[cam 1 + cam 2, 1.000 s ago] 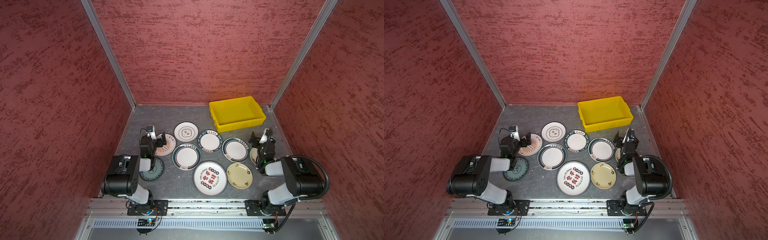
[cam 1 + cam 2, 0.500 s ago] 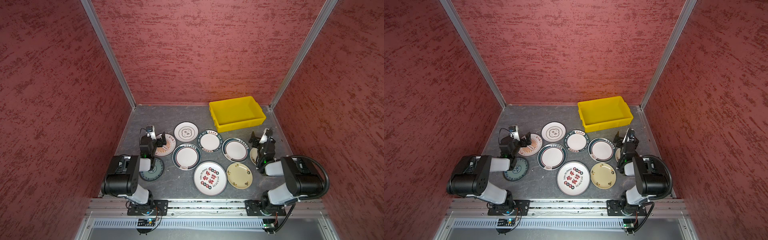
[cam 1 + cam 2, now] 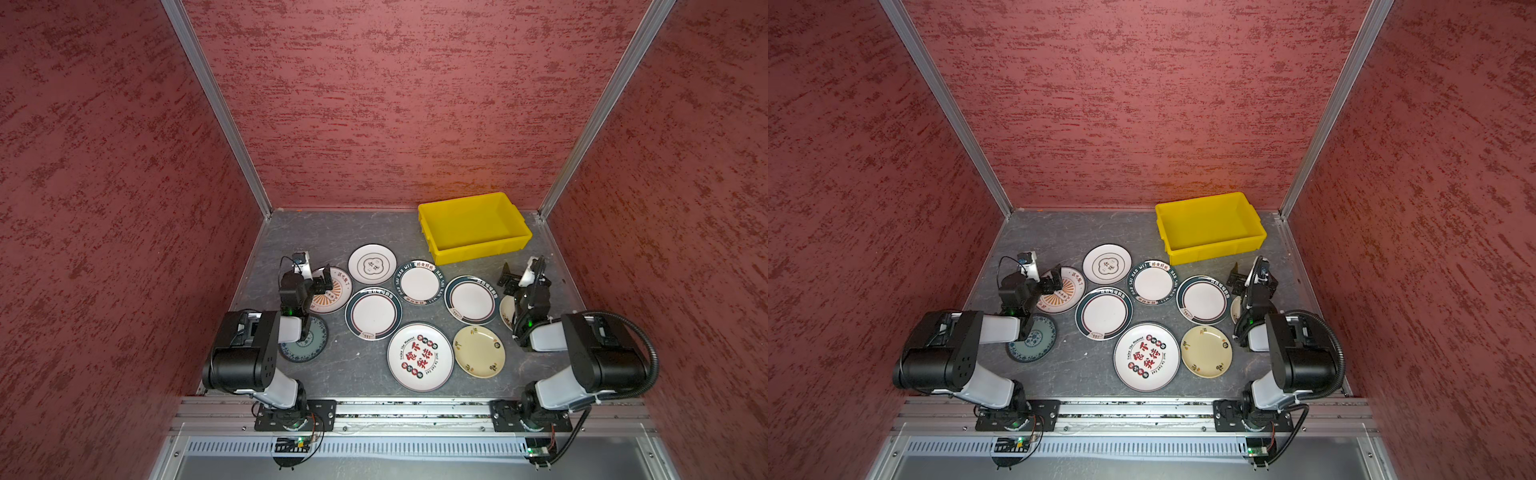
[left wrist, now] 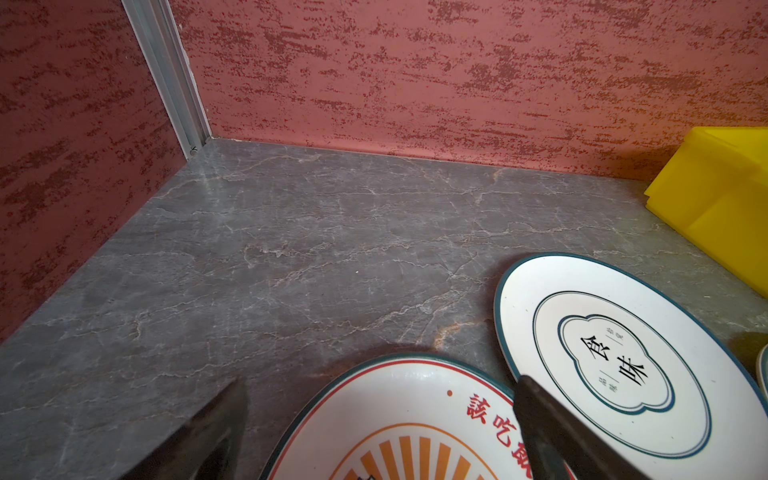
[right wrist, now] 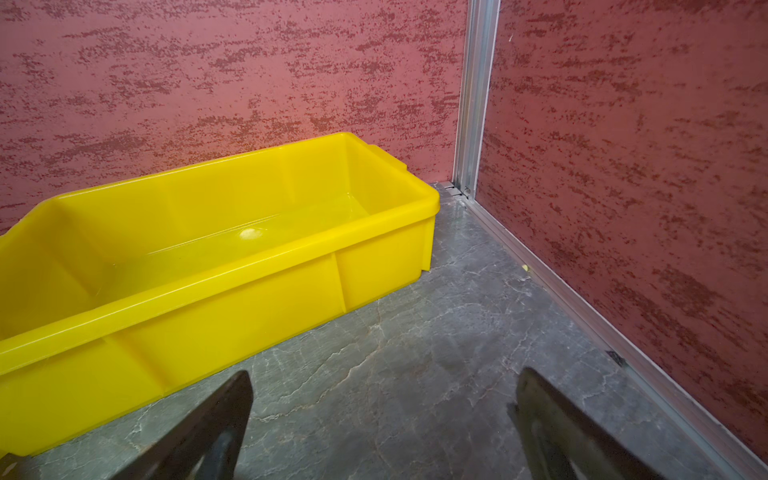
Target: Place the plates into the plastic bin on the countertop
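The left end effector [image 3: 311, 282] and right end effector [image 3: 523, 274] both gape wide, empty. The plates [image 3: 373, 312] lie flat on the bench [image 3: 332, 232] (one half hidden beneath the right arm [image 3: 548, 336]), with the yellow plastic bin [image 3: 478, 249] at one o'clock.

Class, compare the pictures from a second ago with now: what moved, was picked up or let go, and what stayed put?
Nothing visibly changed. The left end effector and the right end effector stay open and empty, the plates lie where they were on the countertop, and the bin holds nothing.
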